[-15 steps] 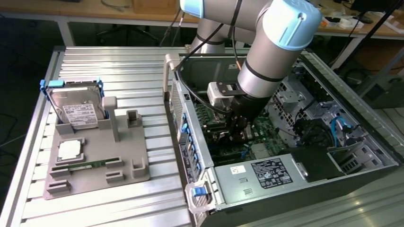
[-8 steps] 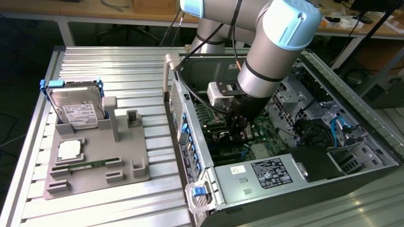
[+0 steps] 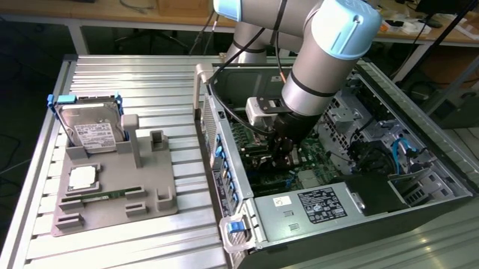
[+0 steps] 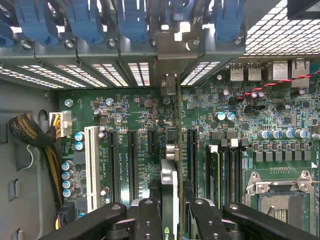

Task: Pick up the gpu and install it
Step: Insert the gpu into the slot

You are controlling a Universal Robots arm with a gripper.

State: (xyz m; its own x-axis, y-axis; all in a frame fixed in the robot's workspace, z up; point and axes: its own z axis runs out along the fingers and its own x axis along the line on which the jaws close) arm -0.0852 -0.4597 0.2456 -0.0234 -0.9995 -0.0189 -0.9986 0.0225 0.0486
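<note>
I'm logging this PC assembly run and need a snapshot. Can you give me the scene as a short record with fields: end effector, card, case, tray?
end effector: inside the open computer case, shut on the gpu
gpu: held edge-on above the motherboard, its metal bracket up against the rear slot openings
tray: grey holder on the exterior view's left, carrying the hard drive and a memory stick
</note>
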